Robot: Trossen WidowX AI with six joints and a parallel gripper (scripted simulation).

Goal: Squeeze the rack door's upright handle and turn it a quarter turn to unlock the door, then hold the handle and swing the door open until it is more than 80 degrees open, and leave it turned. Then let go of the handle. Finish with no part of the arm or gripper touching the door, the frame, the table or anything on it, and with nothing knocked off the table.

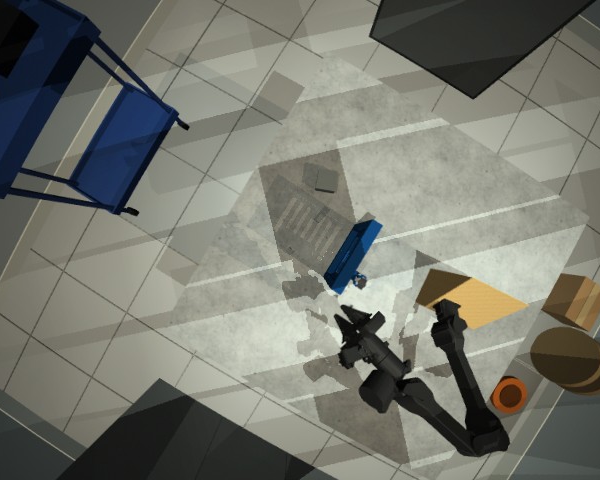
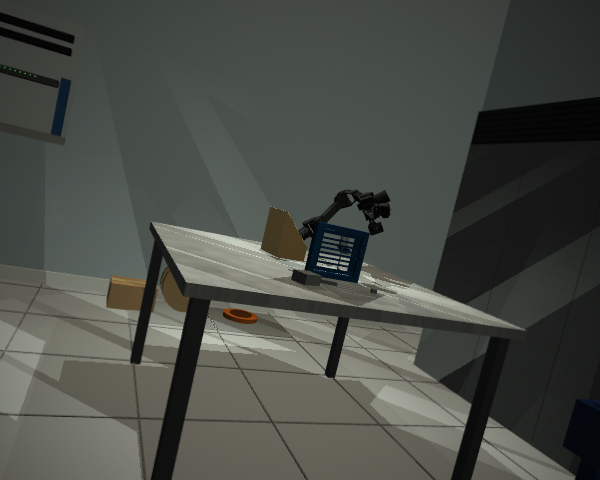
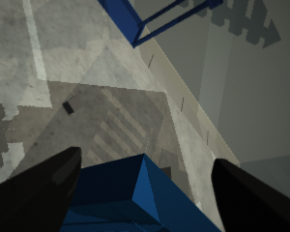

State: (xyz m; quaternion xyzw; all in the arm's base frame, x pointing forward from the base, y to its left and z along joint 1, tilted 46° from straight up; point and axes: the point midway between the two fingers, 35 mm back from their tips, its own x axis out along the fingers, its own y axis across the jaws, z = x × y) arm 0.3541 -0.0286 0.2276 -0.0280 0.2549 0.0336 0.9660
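The blue rack frame stands upright on the table. Its slatted door appears closed, in line with the frame. The handle sticks out on the arm's side near one end of the frame; its exact turn angle cannot be told. My gripper is open and empty, in the air on the handle's side and a little apart from the handle in the overhead view. In the wrist view the frame's blue top corner shows low between the fingers, beyond them; the handle is hidden there.
A tan wedge-shaped block stands beside the arm. A grey block lies behind the frame. A small dark block also lies on the table. A blue cart stands on the floor past the table edge.
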